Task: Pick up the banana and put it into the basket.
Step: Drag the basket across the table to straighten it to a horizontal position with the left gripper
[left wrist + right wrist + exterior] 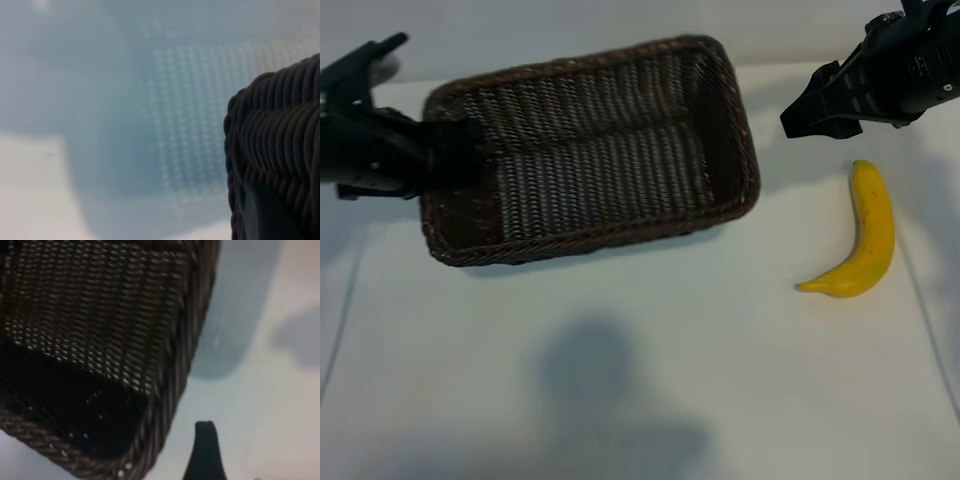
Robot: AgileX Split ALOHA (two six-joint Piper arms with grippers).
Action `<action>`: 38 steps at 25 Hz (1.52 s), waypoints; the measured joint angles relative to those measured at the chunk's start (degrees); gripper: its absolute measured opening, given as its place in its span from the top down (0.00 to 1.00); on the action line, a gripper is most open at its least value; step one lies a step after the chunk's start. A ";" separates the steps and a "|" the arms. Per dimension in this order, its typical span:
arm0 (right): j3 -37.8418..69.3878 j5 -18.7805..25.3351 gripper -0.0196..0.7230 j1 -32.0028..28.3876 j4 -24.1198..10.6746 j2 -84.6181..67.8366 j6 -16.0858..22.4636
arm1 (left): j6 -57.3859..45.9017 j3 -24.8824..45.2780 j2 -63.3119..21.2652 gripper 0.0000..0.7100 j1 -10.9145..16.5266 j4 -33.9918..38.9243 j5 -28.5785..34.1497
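Banana [867, 238]: exterior view, lying loose on the white table [650, 380], curved, dark tip toward my right arm, stem end pointing back toward the middle of the table. Well apart from the basket, nothing touching it. Not yet picked up.

Basket [590, 150]: exterior view, dark woven wicker, rectangular, held skewed in the air above the table with its open mouth up. Empty inside as far as I can see.

Left gripper [445, 150]: exterior view, at the basket's short end nearest my left arm, jaws narrowed onto the braided rim there. I judge this grip is to shift the basket into place before the fruit drops in.

Right gripper [810, 110]: exterior view, hanging in the air between the basket's far corner and the banana, above and just short of the fruit's dark tip. Jaws spread wide, holding nothing. Placed, I think, for a descent onto the banana.

Left wrist view: wicker rim [275, 145] fills one side, very close, with a dark finger [272, 215] of mine pressed against the weave. Fits a pinch on the rim. Banana not in sight here.

Right wrist view: basket corner [155, 435] and sloped wall close by, one finger [206, 455] of mine over bare table. Nothing between the jaws. Banana outside this view, so I still have to swing toward it.
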 joint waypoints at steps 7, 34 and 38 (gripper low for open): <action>0.00 -0.07 0.22 0.00 -0.05 0.00 0.00 | 9.13 -4.56 9.76 0.78 0.00 -5.89 3.92; 0.00 -0.36 0.22 0.00 -0.05 0.00 0.11 | 8.76 -5.96 14.99 0.23 -2.75 -5.58 2.18; 0.00 -0.36 0.22 0.00 -0.05 0.00 0.11 | 7.59 -5.96 14.39 0.14 -2.75 -4.89 4.06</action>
